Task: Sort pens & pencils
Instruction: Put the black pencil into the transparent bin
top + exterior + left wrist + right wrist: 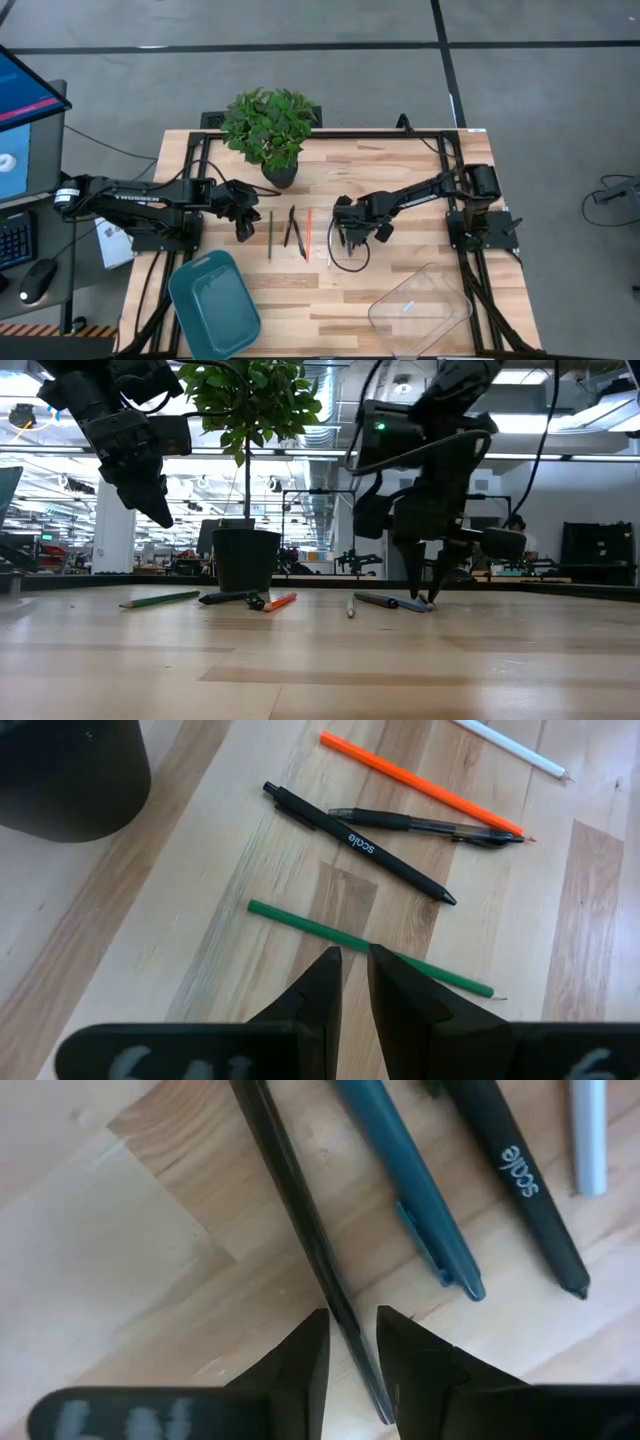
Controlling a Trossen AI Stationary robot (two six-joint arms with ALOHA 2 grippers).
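Pens and pencils: all loose mid-worktop, teal tray and clear bin unfilled; left gripper slightly parted above green pencil, right gripper straddling thin black stick, nothing lifted.

2 dark robot arms reach inward from 9 and 3 o'clock. The left gripper hangs raised above the table, fingers narrowly parted. The right gripper points straight down, fingertips slightly apart, near the tabletop.
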